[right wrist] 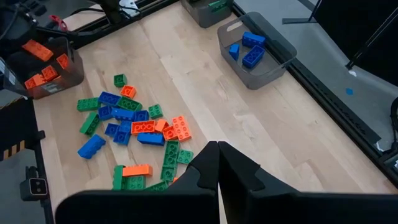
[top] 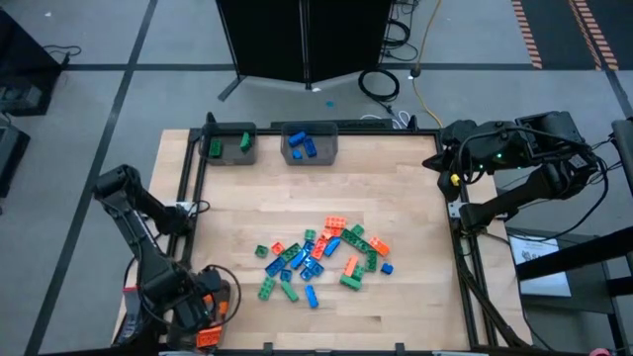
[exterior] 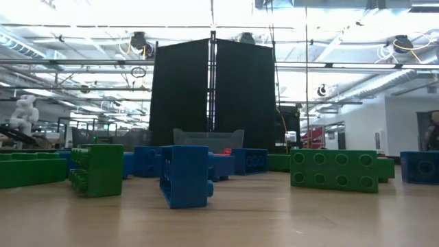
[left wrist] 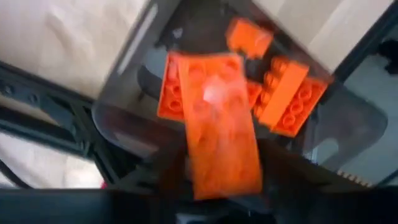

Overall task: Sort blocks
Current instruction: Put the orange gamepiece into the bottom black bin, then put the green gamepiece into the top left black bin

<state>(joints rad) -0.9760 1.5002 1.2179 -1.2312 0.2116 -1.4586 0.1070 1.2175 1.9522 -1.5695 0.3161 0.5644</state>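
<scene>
Hovering over the orange bin (left wrist: 124, 118), the left gripper (top: 203, 318) is seen parted around an orange brick (left wrist: 221, 127); right gripper (right wrist: 217, 163) is parked shut, blocks (top: 321, 259) piled mid-table.

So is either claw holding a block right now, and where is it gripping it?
Cannot be told for the left claw: a flat orange studded plastic brick sits at its tips over the translucent grey bin. The right claw is shut, empty.
</scene>
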